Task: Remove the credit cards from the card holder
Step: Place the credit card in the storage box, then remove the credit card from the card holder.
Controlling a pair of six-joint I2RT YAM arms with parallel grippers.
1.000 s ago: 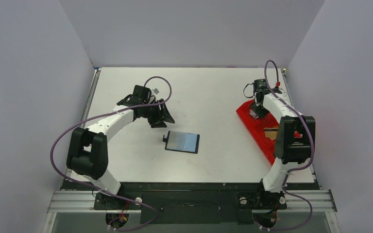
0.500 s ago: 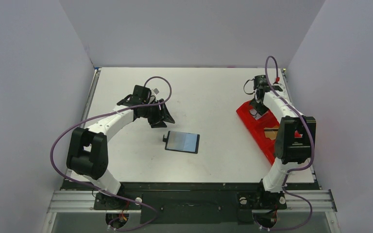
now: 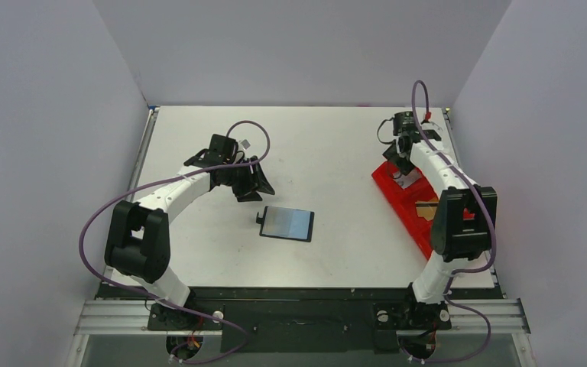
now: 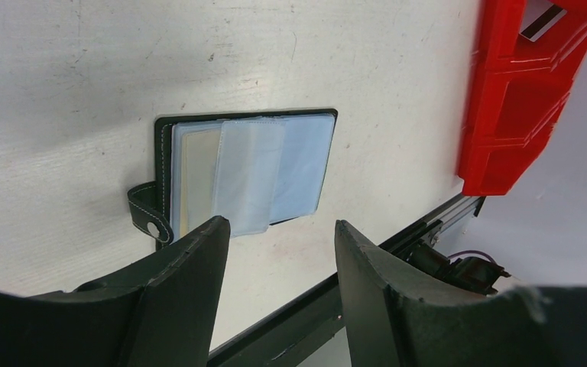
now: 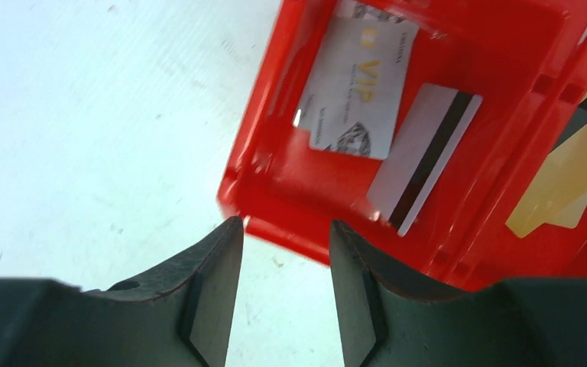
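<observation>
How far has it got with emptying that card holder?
Done: a VIP card, a striped card and a yellow card lie in the red tray. In hand: nothing; the right gripper hangs open above the tray's corner, the left gripper open near the holder. Left: the holder lies open on the table with what looks like a pale card in its sleeves.

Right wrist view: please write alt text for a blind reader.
A red tray compartment holds three cards, a white VIP card, another partly under it and a black-striped card. The open, empty right hand hangs over the tray's corner.
</observation>
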